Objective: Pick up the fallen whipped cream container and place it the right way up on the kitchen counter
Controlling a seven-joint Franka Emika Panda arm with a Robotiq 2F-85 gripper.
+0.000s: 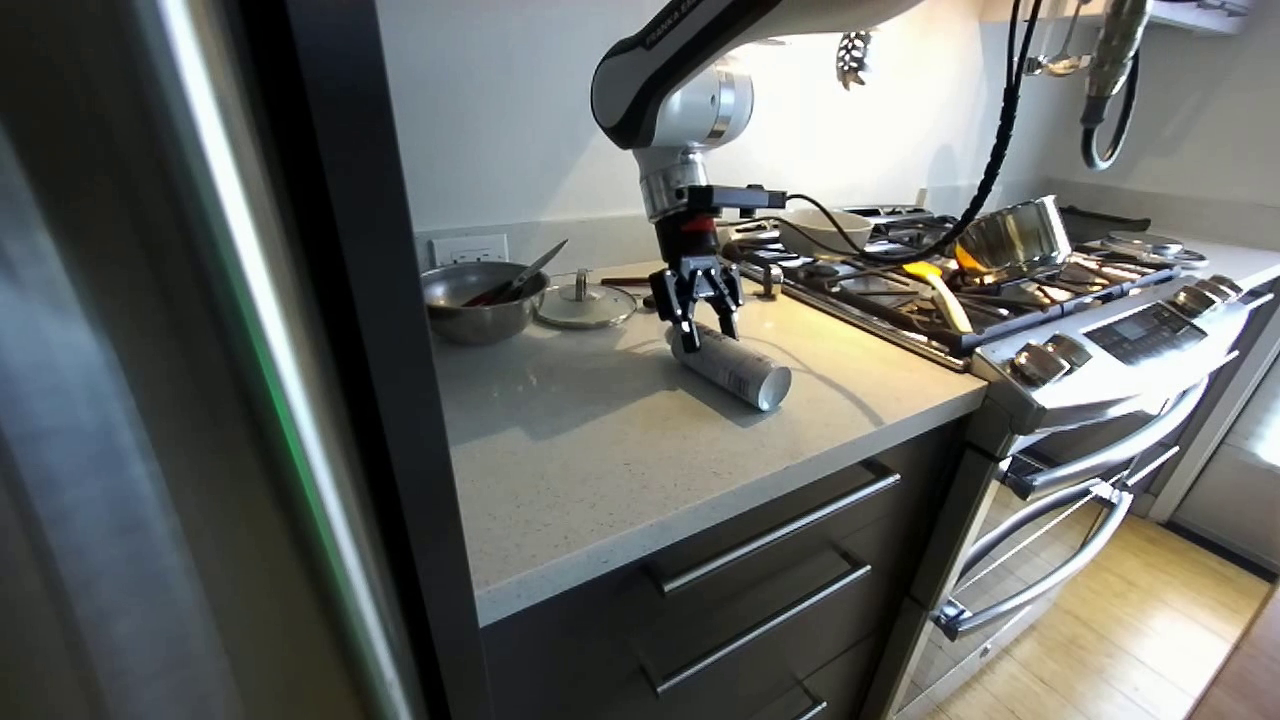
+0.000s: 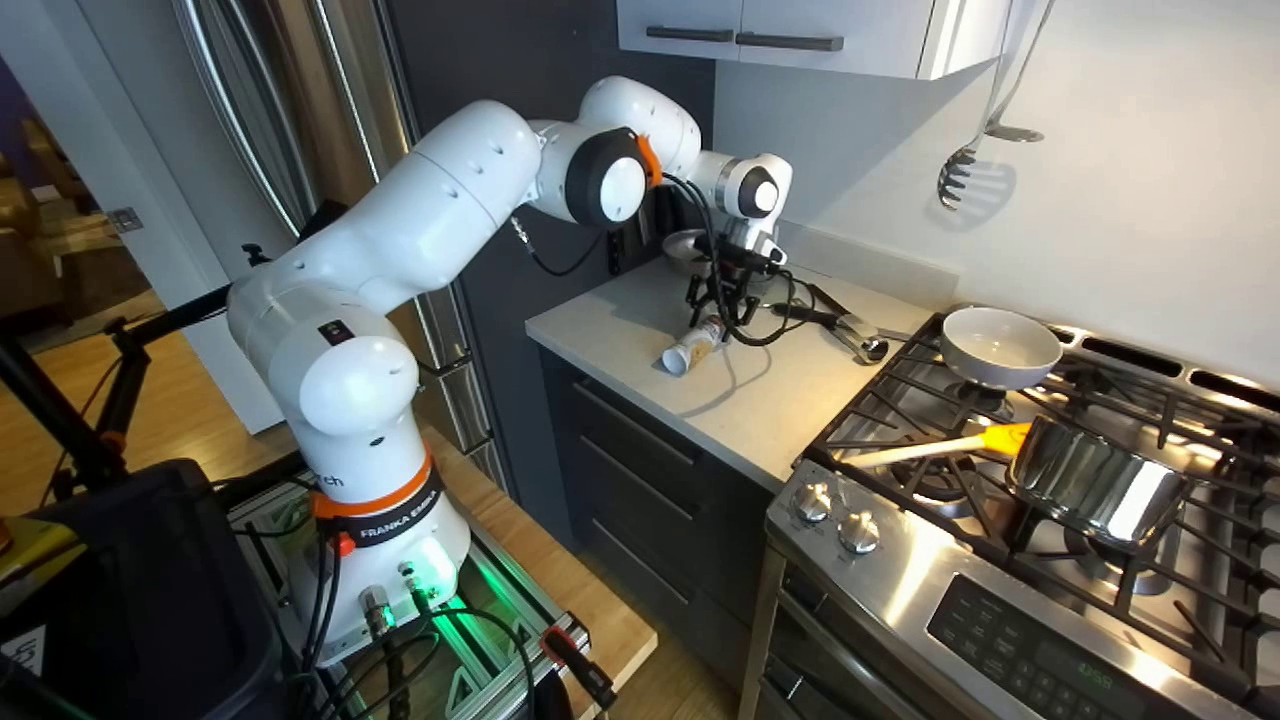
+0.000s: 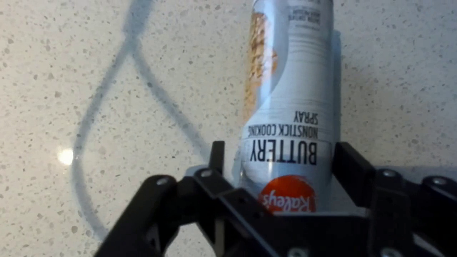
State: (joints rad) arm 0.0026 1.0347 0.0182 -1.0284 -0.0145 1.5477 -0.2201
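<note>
In an exterior view, a metal bowl [image 1: 483, 323] stands at the left on the surface [image 1: 620, 480], with a glass lid [image 1: 585, 310] beside it. Next, the tool [image 1: 713, 338] points down, its fingers [image 3: 353, 175] apart at both sides of the can [image 1: 736, 371], not gripping: the wrist view shows a gap. The can, labelled cooking spray, lies on its side on the surface, its base toward the front edge. I judge the step in hand as the grasp, not yet made. The next move should close the fingers, then raise the can and turn it base-down.
</note>
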